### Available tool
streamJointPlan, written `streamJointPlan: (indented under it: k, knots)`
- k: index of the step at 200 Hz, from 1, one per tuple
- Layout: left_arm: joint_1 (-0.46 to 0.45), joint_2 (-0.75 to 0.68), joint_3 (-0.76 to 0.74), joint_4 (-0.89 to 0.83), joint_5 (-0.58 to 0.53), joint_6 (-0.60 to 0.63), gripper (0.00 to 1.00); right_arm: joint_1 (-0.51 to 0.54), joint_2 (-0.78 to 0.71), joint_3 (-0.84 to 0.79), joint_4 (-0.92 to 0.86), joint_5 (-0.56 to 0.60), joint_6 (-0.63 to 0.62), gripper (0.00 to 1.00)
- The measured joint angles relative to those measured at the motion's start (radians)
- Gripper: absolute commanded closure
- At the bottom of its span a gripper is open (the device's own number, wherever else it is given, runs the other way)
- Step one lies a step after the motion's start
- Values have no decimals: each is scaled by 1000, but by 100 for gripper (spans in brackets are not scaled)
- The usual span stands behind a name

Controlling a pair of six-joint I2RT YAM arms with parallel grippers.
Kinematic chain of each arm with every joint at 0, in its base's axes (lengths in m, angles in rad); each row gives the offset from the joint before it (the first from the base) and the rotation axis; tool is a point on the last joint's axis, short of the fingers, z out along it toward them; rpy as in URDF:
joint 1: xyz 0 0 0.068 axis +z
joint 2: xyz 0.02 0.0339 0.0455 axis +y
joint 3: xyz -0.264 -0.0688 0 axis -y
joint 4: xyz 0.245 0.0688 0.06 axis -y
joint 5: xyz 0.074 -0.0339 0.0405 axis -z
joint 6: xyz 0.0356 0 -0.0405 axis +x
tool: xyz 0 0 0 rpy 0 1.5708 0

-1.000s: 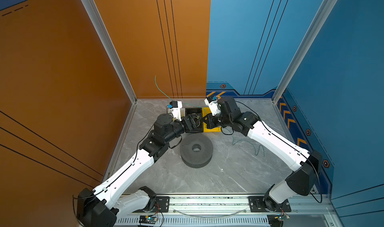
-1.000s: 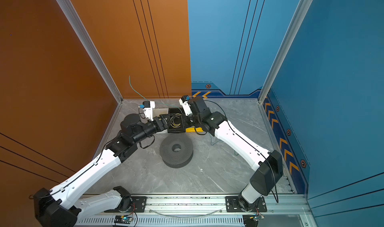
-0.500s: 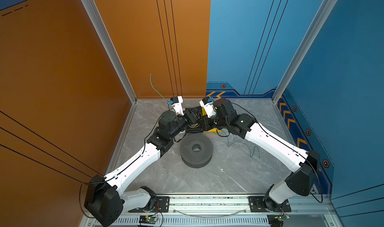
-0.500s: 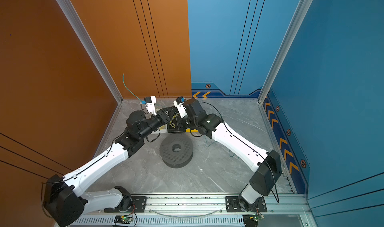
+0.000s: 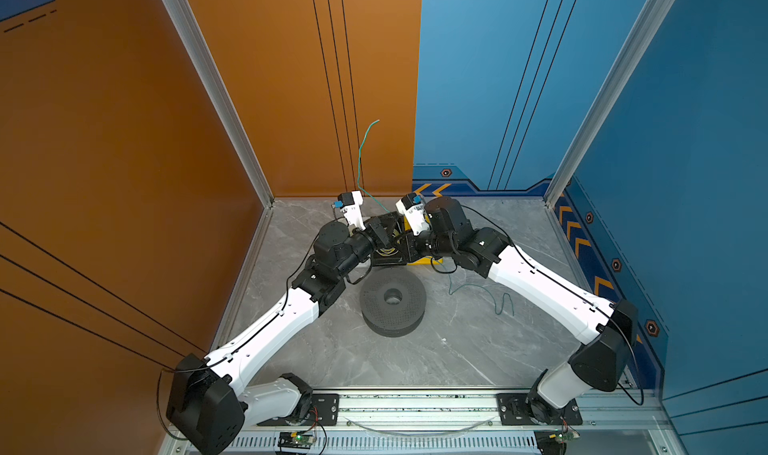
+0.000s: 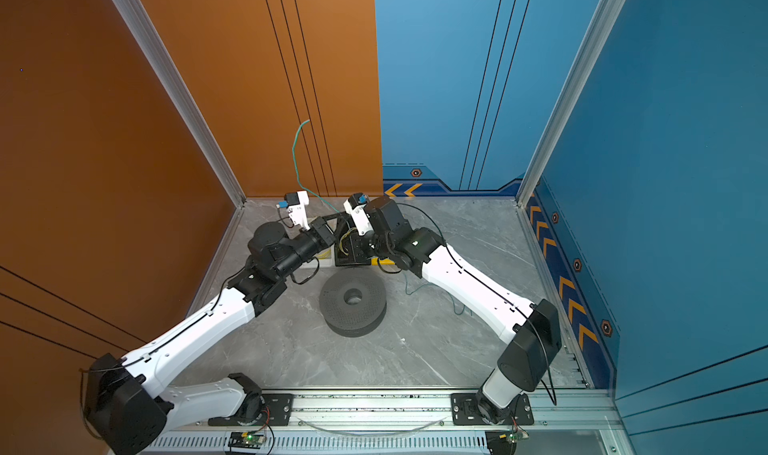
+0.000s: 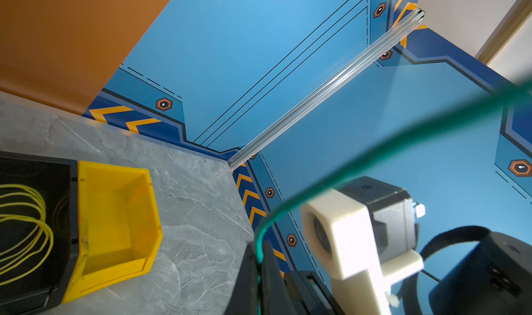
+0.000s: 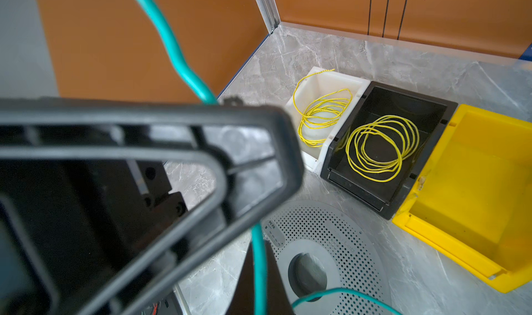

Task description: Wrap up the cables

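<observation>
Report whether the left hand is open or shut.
Shut on the teal wire: in the left wrist view the left hand has its fingers together, the wire coming out between their tips.

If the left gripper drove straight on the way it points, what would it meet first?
Probably the right arm's wrist camera: its white mount sits close ahead, just beside the line of the left gripper, shut on the teal wire. Depth is unclear; past it, the blue wall comes next.

Both arms reach forward, wrists nearly meeting.
The left arm [image 5: 270, 332] and right arm [image 5: 540, 286] bend at the elbows; the left gripper [image 7: 259, 251] and right gripper [image 8: 258, 253] each pinch shut on the wire [image 5: 360, 157].
</observation>
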Motion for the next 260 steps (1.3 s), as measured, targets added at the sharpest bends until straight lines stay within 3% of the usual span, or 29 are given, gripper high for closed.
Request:
streamJointPlan:
  k: [54,68,75,95,103,119,153,191,224,260]
  knots:
    - [10,-11,0,5,8,-7,100,5,0,10,7,-8,-13,100]
    - [17,-14,0,5,21,-8,100,5,0,10,9,-11,-18,96]
    - [20,-15,0,4,28,-11,100,5,0,10,11,-12,-19,90]
    - [40,-16,0,5,30,-11,100,6,-2,10,7,-23,-30,49]
    - [52,-16,0,4,31,-11,100,6,-5,10,6,-26,-39,38]
    - [73,-16,0,5,39,-15,100,6,-18,10,-5,-25,-55,30]
    - [133,-18,0,5,111,-38,100,-47,-109,7,-34,-20,-63,27]
    - [180,-18,9,-7,178,-49,100,-267,-329,-68,-35,-27,-23,29]
    - [191,-18,42,-20,234,-48,100,-494,-518,-258,-49,12,28,34]
    - [191,-17,89,-26,274,-48,100,-561,-548,-455,-126,141,36,36]
